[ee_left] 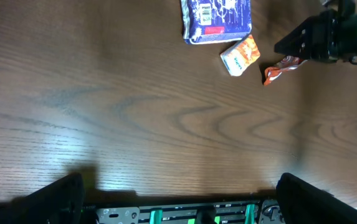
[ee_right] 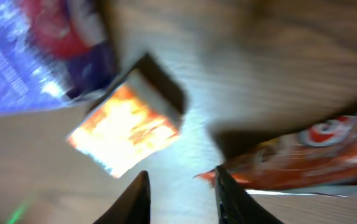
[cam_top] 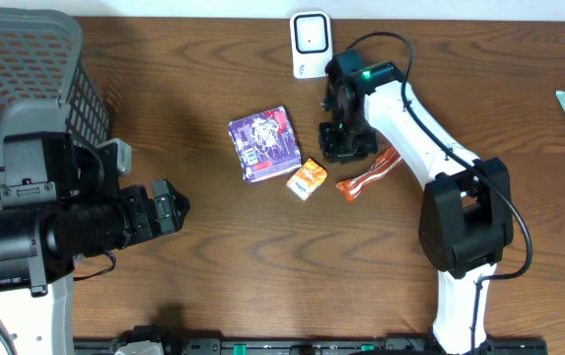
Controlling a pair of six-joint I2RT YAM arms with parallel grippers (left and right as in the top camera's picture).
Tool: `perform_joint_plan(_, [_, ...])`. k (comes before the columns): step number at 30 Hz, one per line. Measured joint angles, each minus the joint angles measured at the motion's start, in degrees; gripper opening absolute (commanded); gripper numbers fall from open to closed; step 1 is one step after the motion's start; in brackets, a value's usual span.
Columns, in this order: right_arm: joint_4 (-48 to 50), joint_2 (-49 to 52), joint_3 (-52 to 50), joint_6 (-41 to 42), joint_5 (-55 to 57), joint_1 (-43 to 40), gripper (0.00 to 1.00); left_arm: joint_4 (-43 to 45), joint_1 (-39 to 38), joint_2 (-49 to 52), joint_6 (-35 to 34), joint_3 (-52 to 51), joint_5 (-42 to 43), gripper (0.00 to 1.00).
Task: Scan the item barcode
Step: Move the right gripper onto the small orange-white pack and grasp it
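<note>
On the wooden counter (cam_top: 213, 266), the red wrapper (cam_top: 366, 176) lay near the scanner (cam_top: 310, 44); the right pincer (cam_top: 346, 146) hovered beside it, released, empty; the left pincer (cam_top: 169, 209) gaped idle.

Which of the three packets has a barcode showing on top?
The purple pouch, leftmost; no barcode shows on the small orange box or the red wrapper.

The brown wood-grain surface (cam_top: 262, 276) carries a small orange box (cam_top: 308, 179) and an orange-red wrapper (cam_top: 368, 174) just ahead of the right tool (cam_top: 349, 148), apart from each other. A purple packet (cam_top: 265, 145) lies just beside the box, left of the tool. A white scanner (cam_top: 311, 44) sits behind the tool.
</note>
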Motion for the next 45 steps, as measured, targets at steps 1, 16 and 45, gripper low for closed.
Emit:
perform_joint_plan(1, [0.0, 0.0, 0.0, -0.3, -0.5, 0.1, 0.49, 0.0, 0.0, 0.0, 0.0, 0.0, 0.0, 0.98])
perform_joint_plan(16, [13.6, 0.0, -5.5, -4.7, -1.0, 3.0, 0.41, 0.0, 0.0, 0.0, 0.0, 0.0, 0.0, 0.98])
perform_joint_plan(45, [-1.8, 0.0, -2.6, -11.8, -1.3, 6.2, 0.44, 0.0, 0.0, 0.0, 0.0, 0.0, 0.0, 0.98])
